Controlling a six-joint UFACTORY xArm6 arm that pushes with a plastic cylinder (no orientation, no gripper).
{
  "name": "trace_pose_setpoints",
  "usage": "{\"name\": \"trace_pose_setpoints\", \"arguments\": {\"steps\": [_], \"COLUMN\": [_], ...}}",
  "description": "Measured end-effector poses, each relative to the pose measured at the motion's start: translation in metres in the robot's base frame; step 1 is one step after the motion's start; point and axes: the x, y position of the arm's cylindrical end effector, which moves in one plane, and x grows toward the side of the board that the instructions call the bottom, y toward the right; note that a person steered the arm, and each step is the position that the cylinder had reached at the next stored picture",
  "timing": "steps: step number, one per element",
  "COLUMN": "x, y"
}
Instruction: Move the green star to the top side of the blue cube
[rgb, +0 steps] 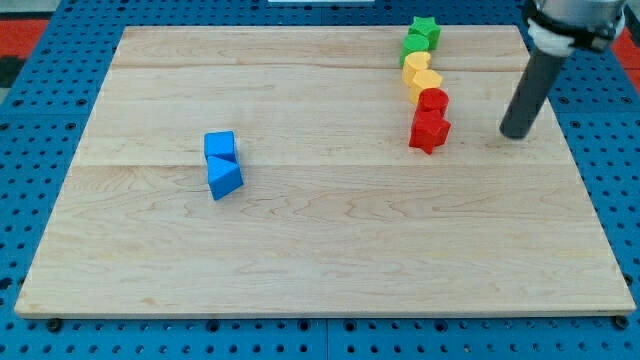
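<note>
The green star (426, 29) sits near the board's top edge at the view's upper right, at the head of a line of blocks. The blue cube (220, 147) lies at the view's left of centre, touching a second blue block (226, 178) just below it. My tip (517, 132) rests on the board at the view's right. It is well below and to the right of the green star and far right of the blue cube. It touches no block.
Below the star the line runs down: a green block (416, 45), two yellow blocks (417, 66) (426, 83), a red block (433, 101) and a red star-like block (429, 131). The wooden board (320, 250) lies on a blue pegboard.
</note>
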Motion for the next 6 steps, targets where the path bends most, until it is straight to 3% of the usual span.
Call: {"name": "trace_pose_setpoints", "arguments": {"steps": [1,3,6], "x": [-0.072,-0.177,-0.162], "y": [0.013,-0.062,-0.207]}}
